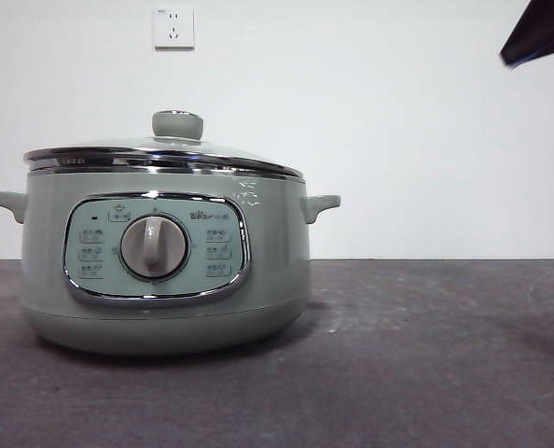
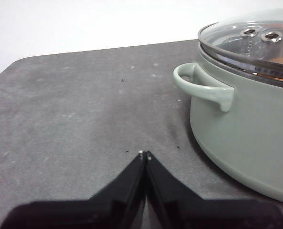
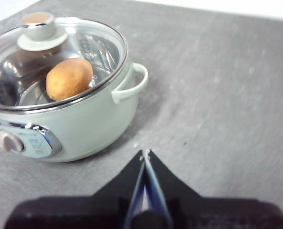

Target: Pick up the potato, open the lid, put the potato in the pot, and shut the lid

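The sage-green pot (image 1: 165,271) stands on the left of the grey table, its dial facing the front camera. The glass lid (image 1: 165,154) sits closed on it, knob (image 1: 177,124) upright. Through the glass in the right wrist view, the orange-brown potato (image 3: 69,78) lies inside the pot (image 3: 84,119) under the lid (image 3: 55,62). My left gripper (image 2: 144,155) is shut and empty, low over the table beside the pot's handle (image 2: 203,86). My right gripper (image 3: 145,153) is shut and empty, raised off to the pot's side. In the front view only a black arm tip (image 1: 541,33) shows at the top right corner.
A dark grey table mat (image 1: 426,355) stretches to the right of the pot. A white wall with a power socket (image 1: 173,28) stands behind.
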